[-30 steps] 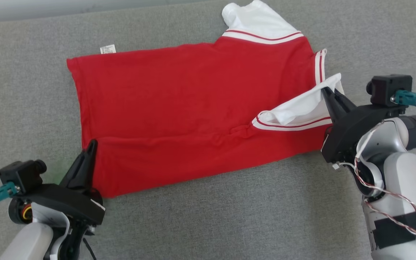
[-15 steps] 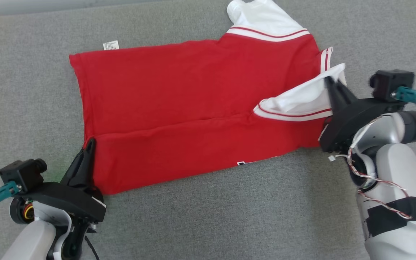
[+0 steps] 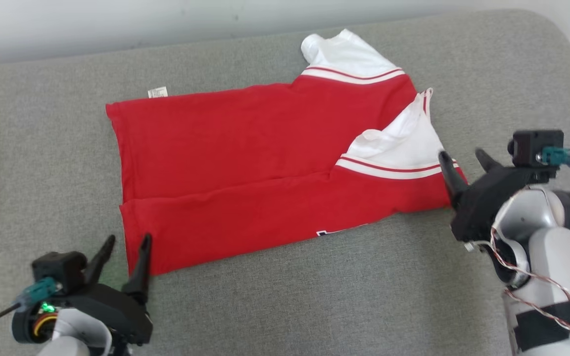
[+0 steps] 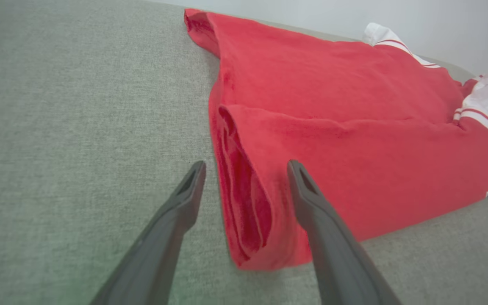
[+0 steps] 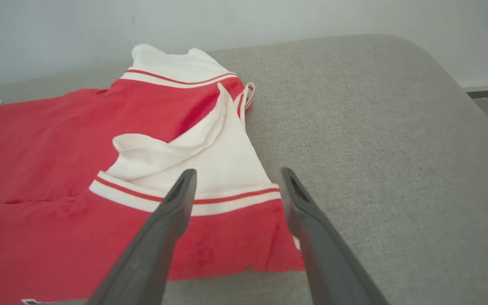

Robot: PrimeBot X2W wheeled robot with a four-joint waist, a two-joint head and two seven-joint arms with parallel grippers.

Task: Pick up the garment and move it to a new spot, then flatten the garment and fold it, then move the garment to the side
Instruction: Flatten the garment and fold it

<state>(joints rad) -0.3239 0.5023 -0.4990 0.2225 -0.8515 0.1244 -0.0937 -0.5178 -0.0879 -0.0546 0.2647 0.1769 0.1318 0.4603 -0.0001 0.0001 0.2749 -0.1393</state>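
Note:
The garment [image 3: 245,163] is a red shirt with white, red-striped sleeves, lying on the grey cushion with its near long edge folded over the body. My left gripper [image 3: 127,241] stands open just off the shirt's near-left corner. In the left wrist view, that folded corner of the garment [image 4: 244,203] lies between the spread fingers [image 4: 184,199], untouched. My right gripper [image 3: 463,159] is open at the right end, by the folded-in white sleeve [image 3: 399,143]. In the right wrist view, the sleeve [image 5: 210,165] and its striped band sit just past the parted fingertips [image 5: 288,178].
The grey cushion [image 3: 314,291] has bare fabric in front of the shirt and to both sides. Its rounded far-right corner [image 3: 547,29] drops off toward the floor. A pale wall [image 3: 117,20] runs along the back edge. A small white label [image 3: 157,92] pokes out at the hem.
Both grippers went from shut on the shirt to open, releasing the near-left corner and the white sleeve, which now lie flat. Both arms drew back slightly. The head view shifted too.

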